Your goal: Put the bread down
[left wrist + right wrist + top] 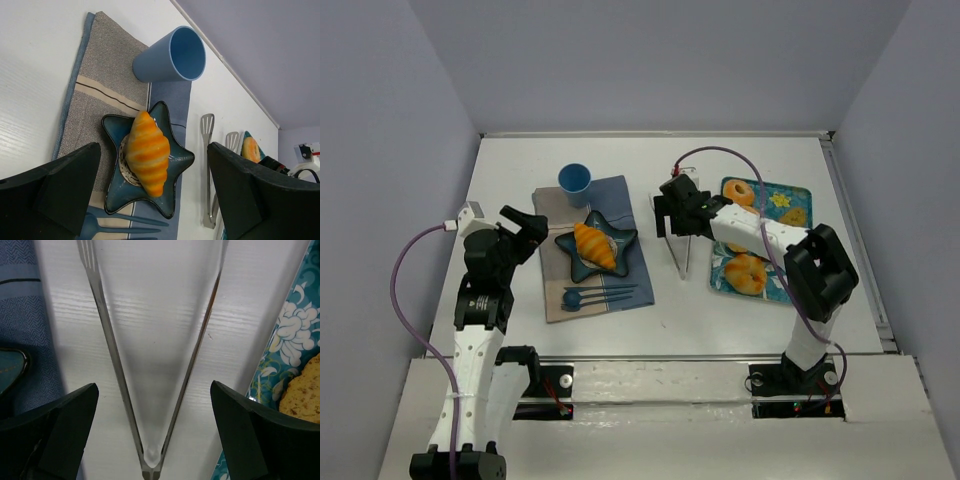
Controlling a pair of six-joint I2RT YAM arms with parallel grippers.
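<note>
Top external shows the bread (594, 246) lying on the star plate (626, 240) on the placemat (548, 280), the left pincer (526, 228) near it, the right pincer (670, 214) over the tongs (685, 256) on the desk (670, 310); left wrist alone shows its fingers spread wide, holding nothing; right wrist alone shows its fingers well apart, flanking the tongs' joined end without touching.
</note>
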